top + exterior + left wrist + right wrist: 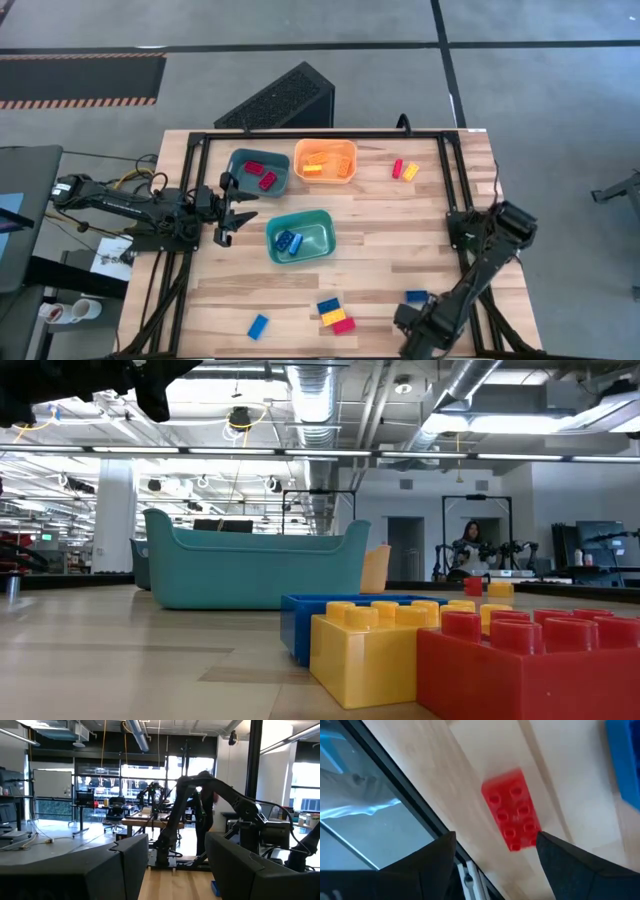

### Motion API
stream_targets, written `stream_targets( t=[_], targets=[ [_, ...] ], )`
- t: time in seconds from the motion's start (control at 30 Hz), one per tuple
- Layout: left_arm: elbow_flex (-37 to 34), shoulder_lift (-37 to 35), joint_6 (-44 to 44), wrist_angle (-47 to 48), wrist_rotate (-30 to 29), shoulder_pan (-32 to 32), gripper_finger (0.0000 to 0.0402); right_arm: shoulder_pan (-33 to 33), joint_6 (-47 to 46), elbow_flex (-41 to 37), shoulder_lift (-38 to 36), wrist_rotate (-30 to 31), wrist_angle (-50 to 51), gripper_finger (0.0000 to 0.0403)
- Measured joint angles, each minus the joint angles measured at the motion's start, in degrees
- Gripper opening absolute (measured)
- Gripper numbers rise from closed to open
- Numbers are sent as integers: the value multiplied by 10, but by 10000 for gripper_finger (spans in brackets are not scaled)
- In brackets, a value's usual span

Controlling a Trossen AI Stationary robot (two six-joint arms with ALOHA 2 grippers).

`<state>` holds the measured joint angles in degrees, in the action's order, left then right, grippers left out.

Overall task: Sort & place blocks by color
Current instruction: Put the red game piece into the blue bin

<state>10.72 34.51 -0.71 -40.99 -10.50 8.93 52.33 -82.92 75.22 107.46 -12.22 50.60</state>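
Loose bricks lie flat on the wooden table: a blue [328,305], yellow [333,316] and red brick [343,325] clustered near the near edge, and a blue one [258,326] left of them. Another blue brick [416,296] lies by my right arm. A red [397,168] and yellow pair [410,172] lies far right. My right gripper [412,322] is open above the near edge. The red brick [512,810] shows ahead between its fingers [495,850]. My left gripper [222,215] is open [175,865], left of the trays.
A dark teal tray [240,160] holds two red bricks. An orange tray [345,150] holds three yellow-orange bricks, and a lighter teal tray [322,222] holds two blue ones. A black frame rail [420,805] runs along the near table edge by my right gripper.
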Motion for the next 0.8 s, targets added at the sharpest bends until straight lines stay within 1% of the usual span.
stream_targets(
  t=[0.13,0.3,0.4,0.53,0.8],
  targets=[
    [0,0,0,0,0,0,184,24,-25,0,1,18,9,301],
    [0,0,0,0,0,0,184,35,-26,-9,6,36,18,301],
    [0,0,0,0,0,0,184,34,-22,-17,7,58,24,301],
    [0,0,0,0,0,0,184,30,7,-17,7,78,23,301],
    [0,0,0,0,0,0,184,19,24,-17,7,85,23,301]
  ],
)
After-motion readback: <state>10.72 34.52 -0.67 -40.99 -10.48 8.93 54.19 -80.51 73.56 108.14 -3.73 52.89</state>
